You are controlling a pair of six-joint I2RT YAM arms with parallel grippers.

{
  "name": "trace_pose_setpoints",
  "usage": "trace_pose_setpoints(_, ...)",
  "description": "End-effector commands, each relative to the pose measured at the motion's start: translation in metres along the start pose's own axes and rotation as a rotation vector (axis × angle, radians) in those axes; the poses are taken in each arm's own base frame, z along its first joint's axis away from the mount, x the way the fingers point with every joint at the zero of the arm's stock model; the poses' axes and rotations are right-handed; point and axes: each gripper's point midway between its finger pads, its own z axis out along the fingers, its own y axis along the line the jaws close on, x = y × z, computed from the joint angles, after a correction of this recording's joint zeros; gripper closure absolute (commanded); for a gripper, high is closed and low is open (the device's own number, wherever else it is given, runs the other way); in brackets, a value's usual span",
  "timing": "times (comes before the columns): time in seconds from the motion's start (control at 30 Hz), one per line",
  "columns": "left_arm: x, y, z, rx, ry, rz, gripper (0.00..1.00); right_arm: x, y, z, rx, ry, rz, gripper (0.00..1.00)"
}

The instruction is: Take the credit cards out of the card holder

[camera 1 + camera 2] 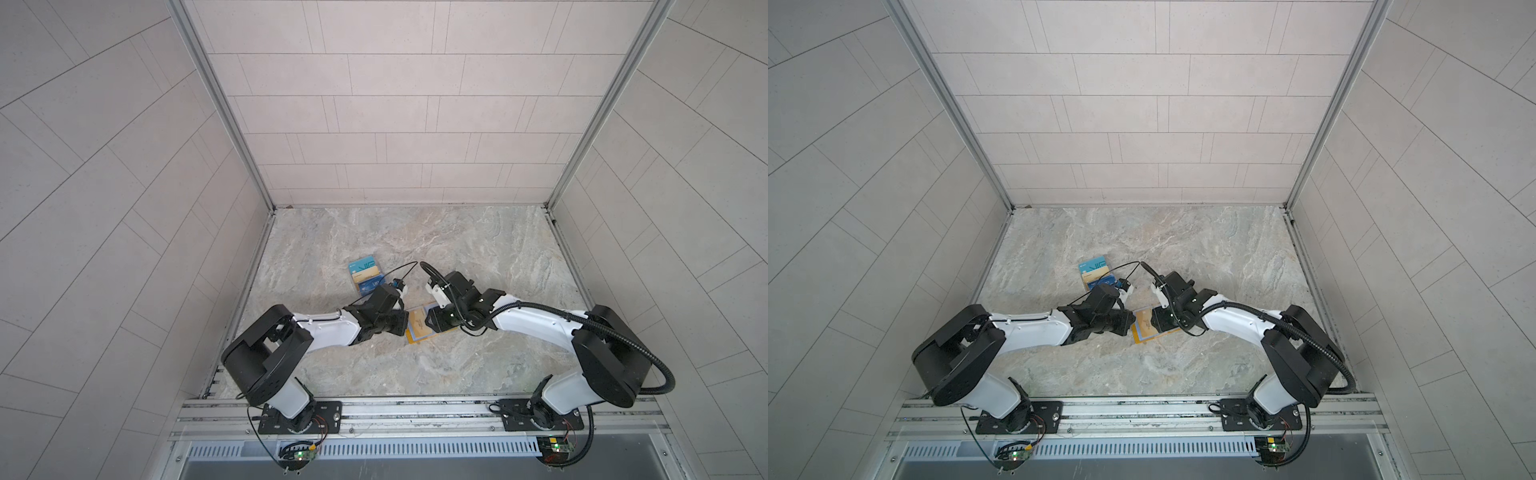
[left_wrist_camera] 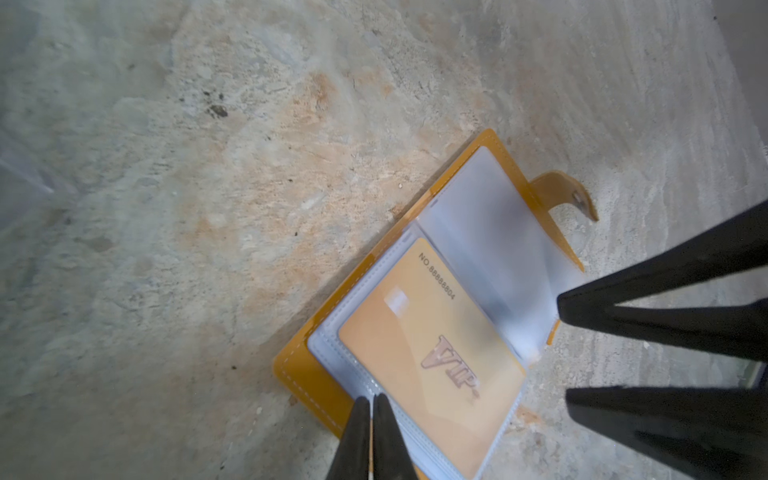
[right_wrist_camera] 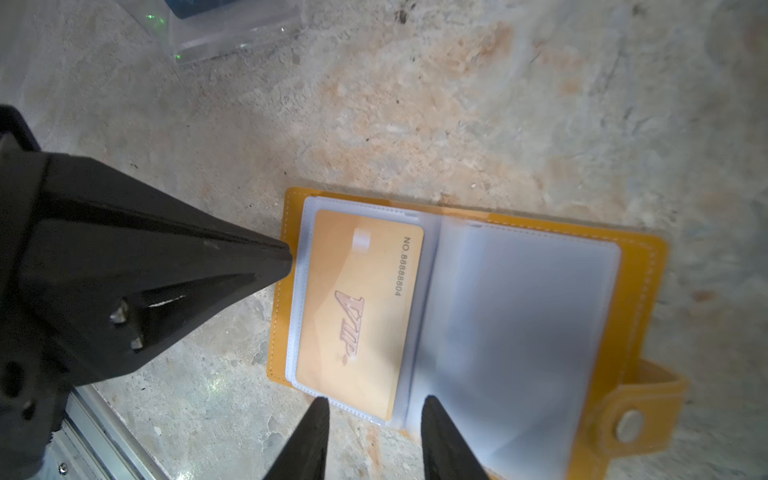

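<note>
Stand (image 1: 365,277) of clear acrylic, far left, contents blurred. My left gripper (image 2: 371,401), jaws pressed together, meets the left edge of the open card holder (image 3: 640,257); whether it pinches a sleeve I cannot tell. The gold card (image 3: 353,299) lies sleeved. My right gripper (image 3: 374,401) is spread; the card holder beyond.

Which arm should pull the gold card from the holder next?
Right, probably. The right claw hangs open at the gold card end; the left claw is shut at the card holder edge.

Robot lab booth: tiled panels (image 1: 374,83), aluminium rails (image 1: 374,409).
</note>
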Motion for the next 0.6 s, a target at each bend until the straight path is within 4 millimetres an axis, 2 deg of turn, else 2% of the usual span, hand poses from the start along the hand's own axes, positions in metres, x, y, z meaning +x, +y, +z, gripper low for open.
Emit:
trace_pose_setpoints(0.0,-0.002,0.001,0.003,-0.021,0.003,0.019,0.90,-0.002,0.002,0.007,-0.014,0.012,0.020,0.62)
trace_pose_setpoints(0.3,0.003,0.005,0.011,-0.037,0.036,0.036,0.91,0.000,-0.006,0.016,0.015,0.036,0.039,0.65)
trace_pose_setpoints(0.57,0.007,0.009,0.014,-0.048,0.052,0.055,0.92,0.001,-0.002,0.020,-0.057,0.043,0.090,0.67)
